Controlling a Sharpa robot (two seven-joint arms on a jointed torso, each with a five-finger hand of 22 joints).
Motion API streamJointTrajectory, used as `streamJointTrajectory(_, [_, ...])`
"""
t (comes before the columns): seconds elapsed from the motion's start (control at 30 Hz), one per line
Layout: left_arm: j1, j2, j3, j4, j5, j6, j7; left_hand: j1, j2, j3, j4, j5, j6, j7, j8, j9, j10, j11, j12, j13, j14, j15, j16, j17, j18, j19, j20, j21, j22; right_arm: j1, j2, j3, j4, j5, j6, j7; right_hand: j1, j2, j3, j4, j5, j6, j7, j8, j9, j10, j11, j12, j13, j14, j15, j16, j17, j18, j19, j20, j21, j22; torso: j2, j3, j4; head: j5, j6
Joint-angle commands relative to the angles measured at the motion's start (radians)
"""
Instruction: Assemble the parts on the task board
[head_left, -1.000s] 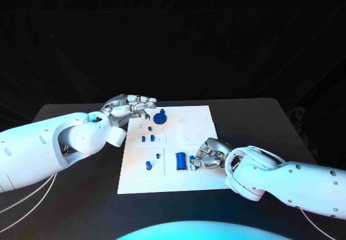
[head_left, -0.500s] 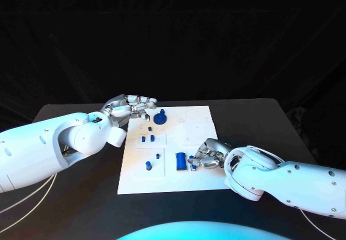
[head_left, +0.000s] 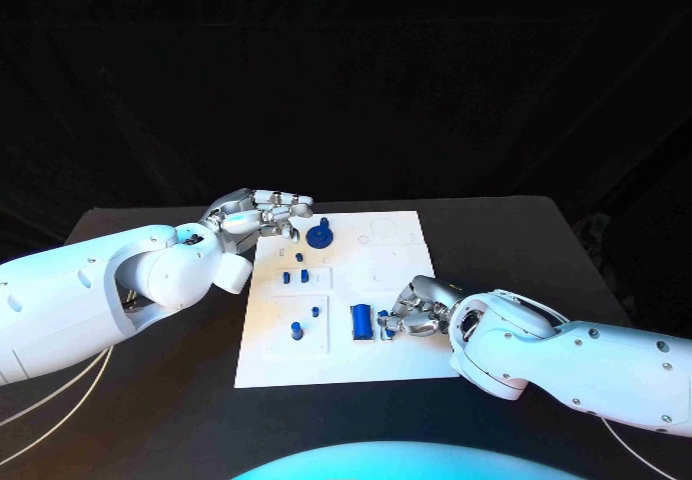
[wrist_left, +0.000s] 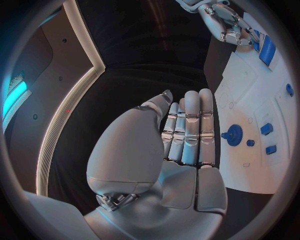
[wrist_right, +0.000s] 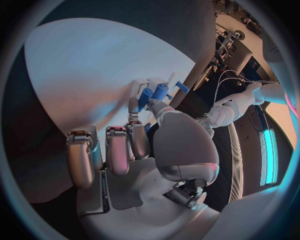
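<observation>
The white task board (head_left: 339, 350) lies in the middle of the black table. My left hand (head_left: 267, 214) hovers at its far left corner with fingers stretched side by side (wrist_left: 187, 135), holding nothing; a blue gear (head_left: 320, 236) (wrist_left: 234, 134) stands on the board just beside it. My right hand (head_left: 420, 308) hovers at the board's right side, thumb and a finger pinching a small blue part (head_left: 385, 322) (wrist_right: 153, 93) next to a blue block (head_left: 361, 320) (wrist_left: 267, 50). The left wrist view also catches my right hand (wrist_left: 226, 24).
Small blue pieces (head_left: 296, 277) sit in the board's middle left, and two more (head_left: 297, 329) nearer its front left. Black table (head_left: 159, 400) surrounds the board on every side, with my white forearms lying over it to the left and right.
My right hand has stayed by the blue block. The left hand has stayed still.
</observation>
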Motion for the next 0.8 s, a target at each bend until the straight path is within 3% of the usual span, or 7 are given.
streamJointTrajectory(0.03, [0.001, 0.001, 0.001, 0.003, 0.003, 0.018, 0.002, 0.000, 0.011, -0.007, -0.001, -0.001, -0.009, -0.001, 0.005, -0.001, -0.007, -0.002, 0.005, 0.002, -0.008, -0.001, 0.003, -0.001, 0.013, 0.006, 0.002, -0.003, -0.001, -0.001, -0.001, 0.000, 0.006, -0.027, 0.026, -0.009, -0.006, -0.002, -0.009, 0.001, -0.006, 0.003, 0.006, -0.005, 0.000, 0.008, -0.001, 0.004, 0.104, 0.078, -0.007, -0.003, 0.117, -0.007, 0.105, -0.004, 0.005, 0.263, 0.000, 0.0007, -0.0003, 0.000, -0.002])
streamJointTrajectory(0.4, [0.001, 0.001, 0.001, 0.003, 0.003, 0.019, 0.002, 0.000, 0.011, -0.008, 0.000, -0.001, -0.009, -0.001, 0.005, -0.002, -0.008, -0.002, 0.006, 0.002, -0.008, -0.001, 0.003, -0.002, 0.013, 0.006, 0.002, -0.003, -0.001, -0.001, -0.001, 0.000, 0.010, -0.034, 0.027, -0.008, -0.019, -0.003, -0.068, 0.033, -0.020, 0.007, 0.006, -0.002, -0.001, 0.010, -0.001, 0.009, 0.109, 0.078, -0.007, -0.003, 0.117, -0.007, 0.105, -0.005, 0.005, 0.263, 0.000, 0.0000, 0.0002, -0.002, -0.003])
streamJointTrajectory(0.53, [0.001, 0.000, 0.001, 0.004, 0.003, 0.019, 0.002, 0.000, 0.011, -0.008, 0.000, -0.001, -0.009, -0.001, 0.005, -0.002, -0.008, -0.002, 0.006, 0.002, -0.008, -0.001, 0.003, -0.002, 0.013, 0.006, 0.002, -0.003, -0.001, -0.001, -0.002, 0.000, 0.009, -0.034, 0.024, -0.007, -0.023, 0.003, -0.116, 0.063, -0.092, 0.007, 0.006, -0.001, -0.002, 0.010, -0.001, 0.009, 0.110, 0.078, -0.007, -0.004, 0.116, -0.007, 0.105, -0.004, 0.005, 0.263, 0.001, 0.0000, -0.0002, 0.000, -0.004])
streamJointTrajectory(0.8, [0.001, -0.002, 0.001, 0.006, 0.003, 0.019, 0.001, 0.000, 0.011, -0.008, 0.000, -0.001, -0.009, -0.001, 0.005, -0.002, -0.008, -0.002, 0.006, 0.002, -0.008, -0.001, 0.003, -0.002, 0.013, 0.006, 0.002, -0.003, -0.001, -0.001, -0.006, 0.000, 0.008, -0.040, 0.023, -0.004, -0.009, 0.011, -0.148, 0.080, -0.119, 0.006, 0.006, -0.001, -0.003, 0.008, -0.001, 0.006, 0.109, 0.078, -0.007, -0.006, 0.114, -0.006, 0.104, -0.004, 0.004, 0.263, 0.000, 0.0000, 0.0011, 0.000, -0.004])
